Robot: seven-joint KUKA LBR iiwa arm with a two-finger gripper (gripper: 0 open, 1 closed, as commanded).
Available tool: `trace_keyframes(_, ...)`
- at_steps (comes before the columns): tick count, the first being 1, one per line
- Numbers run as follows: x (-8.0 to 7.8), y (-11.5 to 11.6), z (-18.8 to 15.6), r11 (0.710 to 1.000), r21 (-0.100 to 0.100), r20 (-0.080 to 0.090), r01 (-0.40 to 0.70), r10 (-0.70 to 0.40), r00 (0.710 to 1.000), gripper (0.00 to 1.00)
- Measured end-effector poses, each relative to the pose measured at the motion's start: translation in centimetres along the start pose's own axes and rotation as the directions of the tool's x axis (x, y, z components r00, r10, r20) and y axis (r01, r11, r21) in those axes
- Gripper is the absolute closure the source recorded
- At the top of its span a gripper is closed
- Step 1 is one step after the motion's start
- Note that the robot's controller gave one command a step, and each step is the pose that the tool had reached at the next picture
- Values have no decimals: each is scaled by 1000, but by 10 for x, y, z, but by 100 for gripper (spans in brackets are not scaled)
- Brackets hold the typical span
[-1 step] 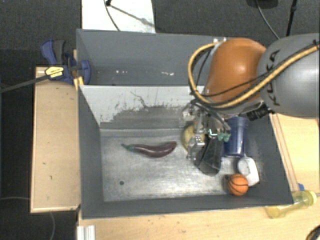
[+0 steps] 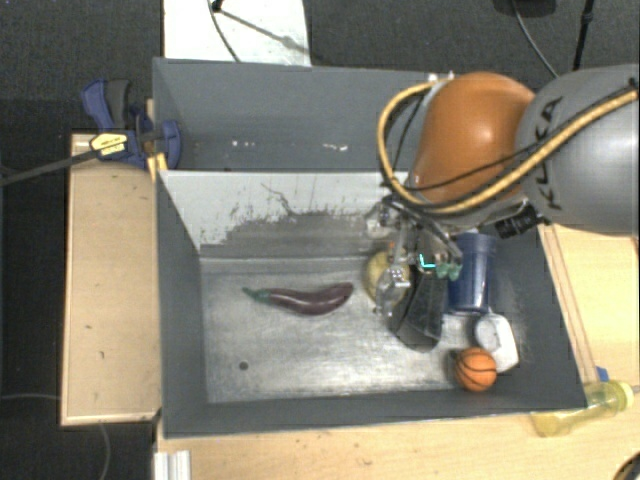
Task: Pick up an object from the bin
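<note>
Grey sheet metal makes up the bin [image 2: 270, 363], its scuffed floor mostly bare across the left half. Near the middle of that floor lies a dark purple toy aubergine [image 2: 305, 299], long and curved, on its side and well apart from everything else.

Further right the things crowd together. A yellowish round thing [image 2: 376, 271] sits partly hidden at the gripper's left side. The gripper [image 2: 402, 290] hangs low in the bin just beside it, under the arm's orange cover [image 2: 475, 128] and looped cables [image 2: 400, 133]. Whether the claw is apart, together or clamped on anything I cannot tell: its tip is lost against a black, elongated object [image 2: 420, 316] that leans or lies directly below and right of it. Nothing can be seen held. So the likely pick is either the yellowish thing or the black one, both at the right-centre of the bin; which one cannot be settled.

Just right of the black object stands a blue cylinder [image 2: 471, 274], upright. In front of it lies a white object [image 2: 498, 340], and touching that, nearest the front wall, a small orange ball [image 2: 477, 369] marked like a basketball.

The crowding is the main risk, I judge. A close here could catch two neighbours at once, or pinch the black object off-centre so it twists out on the lift. A sideways nudge could knock the blue cylinder over, or send the yellowish thing or the ball rolling away.
</note>
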State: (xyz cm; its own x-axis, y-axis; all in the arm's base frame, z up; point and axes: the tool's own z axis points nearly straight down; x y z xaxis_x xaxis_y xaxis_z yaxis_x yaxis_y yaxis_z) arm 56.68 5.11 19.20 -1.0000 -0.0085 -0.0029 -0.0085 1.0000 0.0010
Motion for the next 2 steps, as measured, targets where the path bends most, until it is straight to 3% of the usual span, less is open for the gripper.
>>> trace_keyframes(1, -1, 1, 39, 1000, -1, 9, -21, 21, 1000, 0)
trace_keyframes(2, 0, 2, 54, 1000, 0, 3, -27, 27, 1000, 0)
